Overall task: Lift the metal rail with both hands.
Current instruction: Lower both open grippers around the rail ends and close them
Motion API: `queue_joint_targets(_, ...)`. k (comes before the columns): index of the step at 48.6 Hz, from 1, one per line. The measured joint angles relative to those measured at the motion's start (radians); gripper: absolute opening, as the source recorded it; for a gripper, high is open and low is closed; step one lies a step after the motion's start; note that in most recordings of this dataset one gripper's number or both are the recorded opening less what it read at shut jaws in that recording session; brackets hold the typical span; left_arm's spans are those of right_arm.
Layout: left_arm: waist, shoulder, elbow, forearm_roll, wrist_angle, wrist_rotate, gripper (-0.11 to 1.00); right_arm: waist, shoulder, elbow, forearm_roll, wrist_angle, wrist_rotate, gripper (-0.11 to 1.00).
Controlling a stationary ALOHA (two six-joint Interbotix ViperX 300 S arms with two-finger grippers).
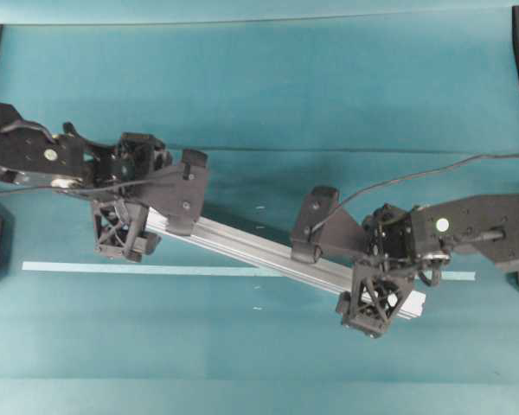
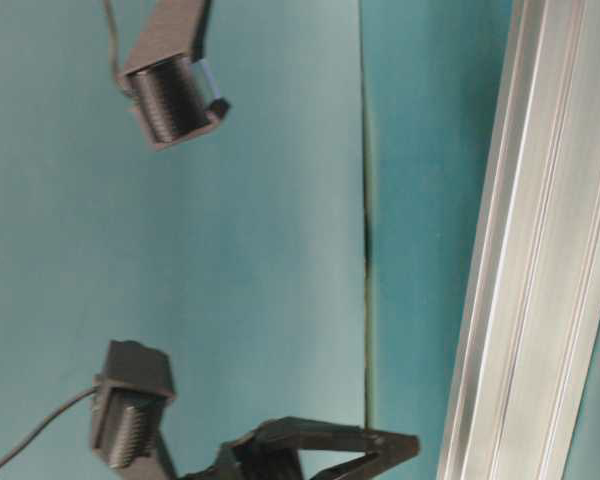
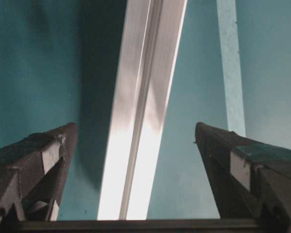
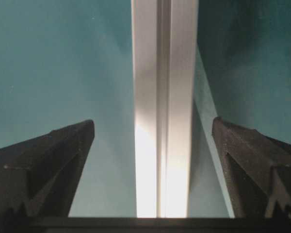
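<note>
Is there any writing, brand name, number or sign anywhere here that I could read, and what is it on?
None: no view shows any readable text.
The metal rail is bare grooved silver, with no label showing.
The left gripper and right gripper are plain black; the pale dots on the arms carry no writing.
The pale tape strip and the teal table are unmarked.

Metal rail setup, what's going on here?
Two robot arms are lining up on the metal rail, which lies diagonally on the teal table across a pale tape strip. The left gripper and right gripper each straddle the rail near opposite ends, jaws wide open with gaps on both sides. Nothing is gripped yet, and the rail appears to rest on the table.
</note>
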Motion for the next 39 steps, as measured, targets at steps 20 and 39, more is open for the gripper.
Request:
queue_joint_targets(20, 0.002, 0.081, 0.048, 0.0, -0.126, 0.0, 0.97, 0.021, 0.074, 0.061, 0.0, -0.12, 0.0, 1.0)
queue_joint_targets(39, 0.003, 0.106, 0.054, 0.0, -0.164, -0.002, 0.97, 0.021, 0.078, 0.087, 0.0, -0.153, 0.0, 1.0)
